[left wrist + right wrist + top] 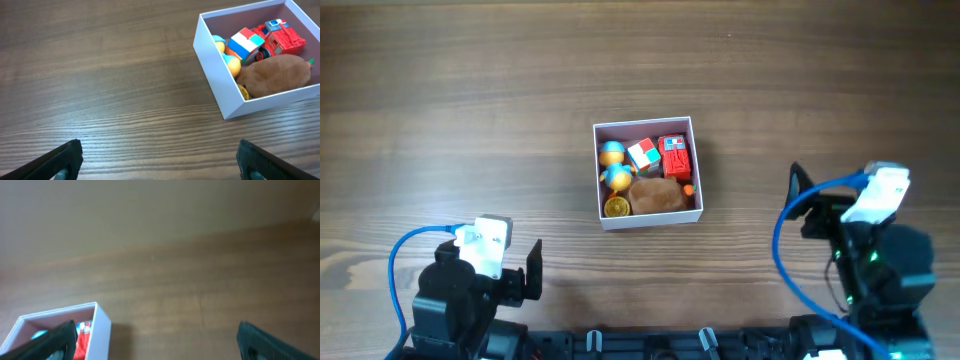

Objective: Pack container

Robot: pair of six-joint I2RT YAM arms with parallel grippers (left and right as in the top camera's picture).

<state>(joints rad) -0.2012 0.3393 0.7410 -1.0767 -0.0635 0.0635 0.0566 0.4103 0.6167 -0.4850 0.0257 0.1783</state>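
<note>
While both arms sit clear of the container [650, 222], it rests mid-way across the bench [470, 100], holding a red truck [675, 157], brown plush [658, 195], striped block [642, 155] and small balls [612, 153]. Left gripper [160, 155] sits below-left of the container, fingers wide apart. Right gripper [157, 332] sits to the container's right, also spread apart.

The overhead camera looks straight down on the container [652, 221] from high above. The left wrist camera views it closer, obliquely from its lower left; the right wrist camera, at its right, catches only one corner
</note>
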